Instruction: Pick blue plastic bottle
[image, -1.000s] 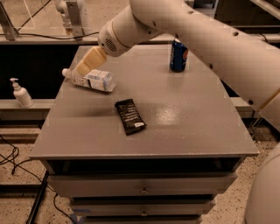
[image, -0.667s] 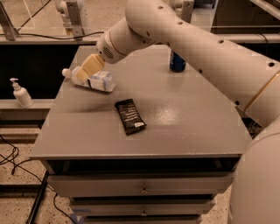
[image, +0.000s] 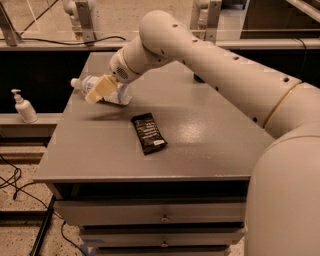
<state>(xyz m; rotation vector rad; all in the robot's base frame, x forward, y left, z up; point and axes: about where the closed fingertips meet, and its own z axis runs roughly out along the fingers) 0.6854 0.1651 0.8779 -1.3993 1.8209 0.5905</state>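
Blue plastic bottle (image: 119, 95) lies on its side in the upper-left part of the worktop (image: 200, 130), near the left edge. White cap points toward the frame's left, and the pale label end points right, toward the centre.

Gripper (image: 102, 89) is right on the bottle, a tan part crossing its middle, w/ the cap end sticking out to the left and the label end to the right. Grip state: not yet closed on the bottle; can't tell how far open it is or whether it's closing, since the far side is hidden.

Arm (image: 225, 75) is white and thick. It enters from the lower right of the frame and sweeps diagonally up and left over the worktop's back-right area, w/ its wrist bending down to the bottle.

Black snack packet (image: 148, 133) lies flat approx. mid-worktop, below and right of the bottle, apart from it.

White pump dispenser (image: 22, 106) stands upright on a low ledge at the far left, off the worktop.

Drawers (image: 162, 217) sit under the worktop along the bottom of the frame. Cables (image: 10, 185) run across the floor at lower left.
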